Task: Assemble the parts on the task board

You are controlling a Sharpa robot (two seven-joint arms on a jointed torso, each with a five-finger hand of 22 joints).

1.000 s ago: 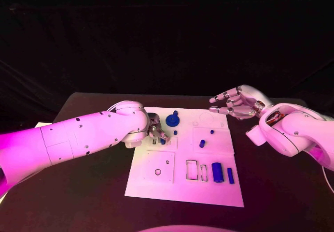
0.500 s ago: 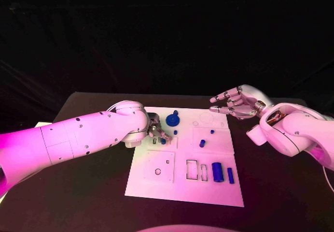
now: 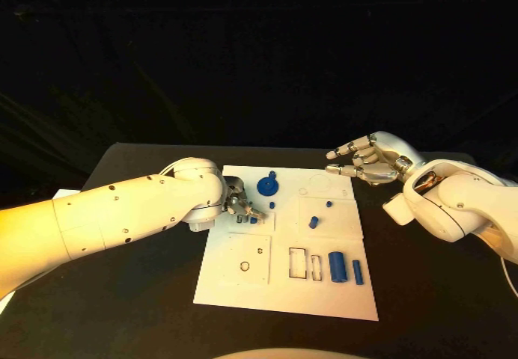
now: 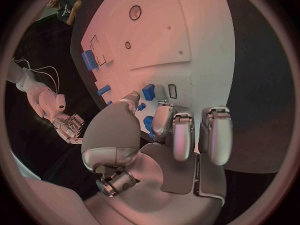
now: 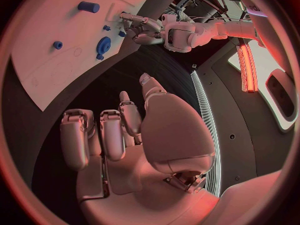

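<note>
The white task board (image 3: 283, 288) lies in the middle of the table. My left hand (image 3: 239, 206) hovers low over its far left part, thumb and fingers (image 4: 164, 119) apart. A small blue block (image 3: 253, 218) (image 4: 148, 91) sits between the fingertips, beside a narrow slot (image 4: 172, 91). A blue gear (image 3: 268, 185) (image 5: 104, 45) stands at the far edge, with a tiny blue piece (image 3: 272, 204) near it. My right hand (image 3: 367, 161) is raised off the board's far right corner, fingers spread and holding nothing.
A blue peg (image 3: 313, 221) (image 5: 89, 6) stands mid-board. A blue cylinder (image 3: 337, 266) and a thin blue bar (image 3: 357, 271) lie near the board's right edge beside two rectangular cut-outs (image 3: 298, 263). Black table (image 3: 442, 292) surrounds the board.
My left hand's fingers have stayed close to the small blue block. The right hand has stayed where it was.
</note>
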